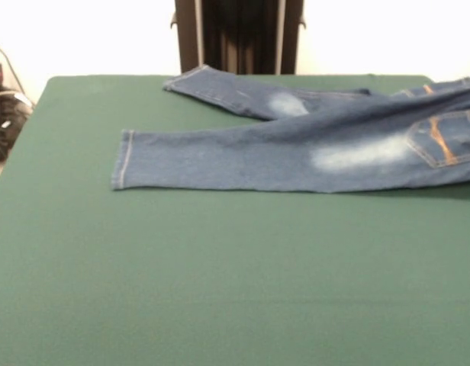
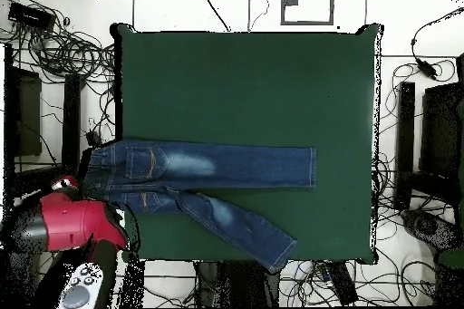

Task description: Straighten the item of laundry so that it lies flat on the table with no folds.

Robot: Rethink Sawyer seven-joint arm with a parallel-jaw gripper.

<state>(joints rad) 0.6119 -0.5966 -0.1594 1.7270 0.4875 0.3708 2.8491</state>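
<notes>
Pincer: neither view shows it, so its state cannot be told; only the red arm lies at the lower left of the overhead frame, off the surface. Beside it the jeans spread across the lower half of the green surface, waistband hanging past the left edge, one leg straight, the other angled toward the bottom edge.

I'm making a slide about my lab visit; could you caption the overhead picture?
Small blue jeans spread on a green table, waistband overhanging one edge, legs splayed apart; the red robot arm sits drawn back off the table.
</notes>
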